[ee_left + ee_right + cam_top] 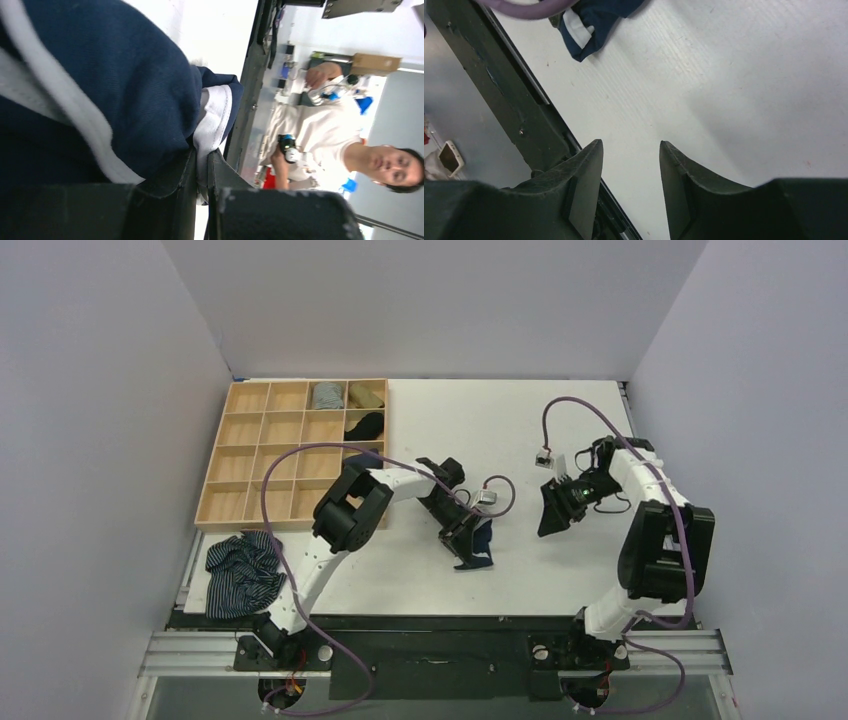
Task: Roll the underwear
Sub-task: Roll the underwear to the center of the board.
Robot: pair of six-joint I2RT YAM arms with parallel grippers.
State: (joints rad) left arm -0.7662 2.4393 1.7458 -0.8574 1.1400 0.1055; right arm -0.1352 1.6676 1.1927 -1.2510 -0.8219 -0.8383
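From above, the left gripper [463, 537] covers part of the underwear [482, 552]. The left wrist view crops the fabric at its top and left edges; the right wrist view cuts it at the top.

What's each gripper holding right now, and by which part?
Left gripper pinches the underwear by its white-trimmed edge. Right gripper is open over the table, holding nothing.

We see two arms built of white links and bulky black joints: the left arm [308, 582] and the right arm [665, 550]. A purple cable [526, 9] loops along each. The right gripper [630, 145] has matte black, wedge-shaped, scuffed fingers [584, 190].
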